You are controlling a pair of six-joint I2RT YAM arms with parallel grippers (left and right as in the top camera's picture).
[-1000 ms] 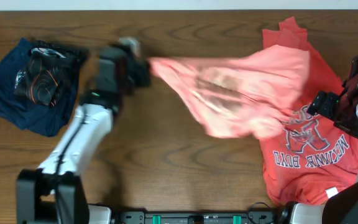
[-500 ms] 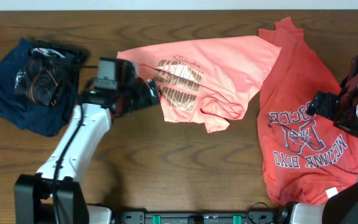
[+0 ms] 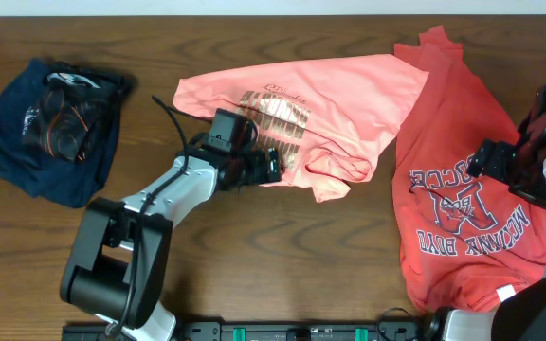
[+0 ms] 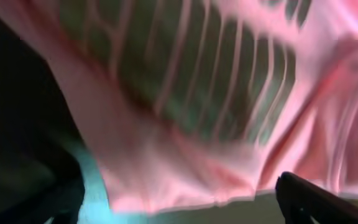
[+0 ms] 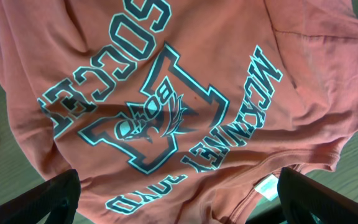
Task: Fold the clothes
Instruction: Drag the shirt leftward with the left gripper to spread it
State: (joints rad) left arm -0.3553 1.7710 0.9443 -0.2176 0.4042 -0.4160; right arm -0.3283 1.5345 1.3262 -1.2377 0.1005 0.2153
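A salmon-pink shirt (image 3: 335, 95) with a striped print lies spread across the middle of the table. My left gripper (image 3: 271, 168) hovers at its lower left edge, over the print. In the left wrist view the pink shirt (image 4: 185, 93) fills the frame, its hem running between my open left gripper (image 4: 179, 208), nothing pinched. An orange-red shirt (image 3: 472, 204) with teal soccer lettering lies flat at the right. My right gripper (image 3: 491, 159) hangs over it. In the right wrist view the orange-red shirt (image 5: 166, 106) lies below my open right gripper (image 5: 179, 208), untouched.
A crumpled heap of navy clothes (image 3: 50, 123) lies at the far left. The pink shirt's right side overlaps the orange-red shirt near the back. Bare dark wooden table (image 3: 273, 265) shows along the front.
My left gripper opened and let go of the pink shirt, which dropped and spread flat. The left arm then swung right to the shirt's lower edge. The right arm stayed still.
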